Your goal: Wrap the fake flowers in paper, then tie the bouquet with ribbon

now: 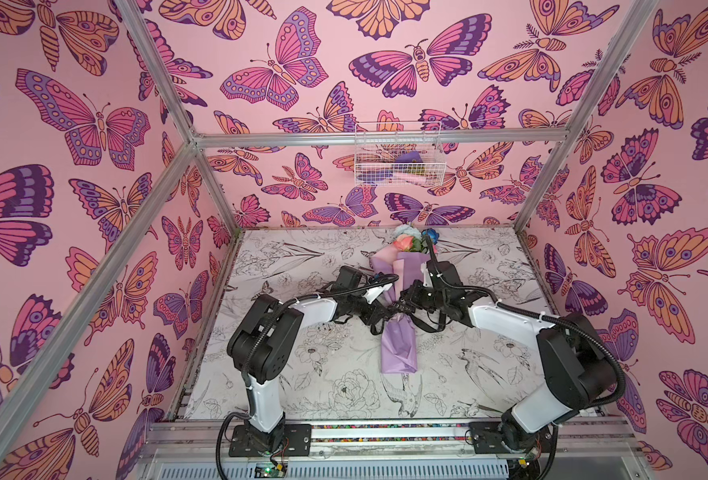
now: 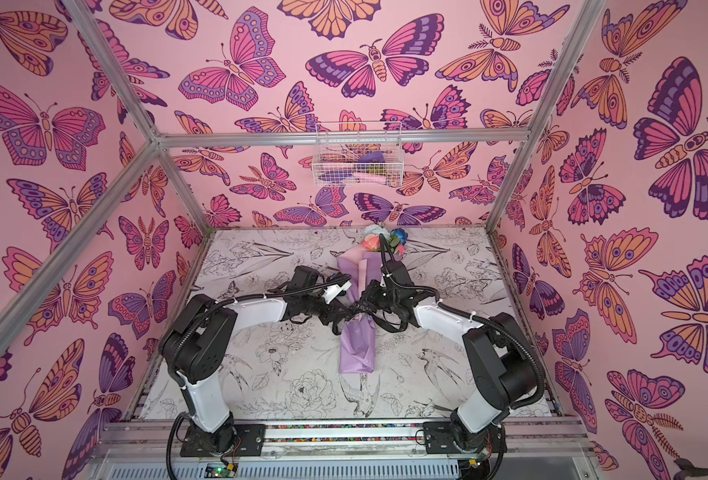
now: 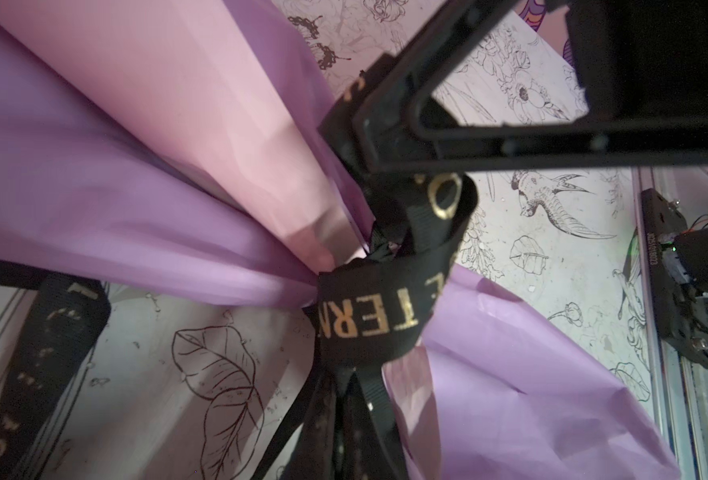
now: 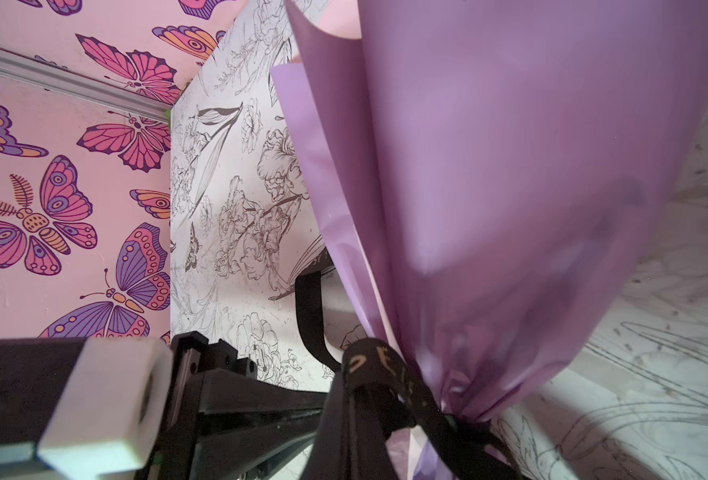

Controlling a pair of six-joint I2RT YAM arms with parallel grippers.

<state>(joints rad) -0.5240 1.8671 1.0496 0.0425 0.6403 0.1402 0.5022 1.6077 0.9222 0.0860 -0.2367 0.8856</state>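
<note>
The bouquet of fake flowers (image 1: pixel 400 345) (image 2: pixel 358 345) lies lengthwise mid-table in lilac paper, its peach and blue blooms (image 1: pixel 411 241) at the far end. A black ribbon with gold letters (image 3: pixel 368 320) (image 4: pixel 368 365) is knotted round the pinched waist of the wrap. My left gripper (image 1: pixel 379 318) (image 3: pixel 352 436) and right gripper (image 1: pixel 403 294) (image 4: pixel 352 449) meet tip to tip at that waist. Each is shut on a strand of the ribbon that runs from the knot into its jaws. The stems are hidden inside the paper.
A loose ribbon tail (image 3: pixel 48 353) lies on the flower-printed table (image 1: pixel 323 374) beside the wrap. A white wire basket (image 1: pixel 398 153) with small items hangs on the back wall. Aluminium frame posts (image 1: pixel 215 187) stand at the corners, and a rail (image 1: pixel 385 432) runs along the front edge.
</note>
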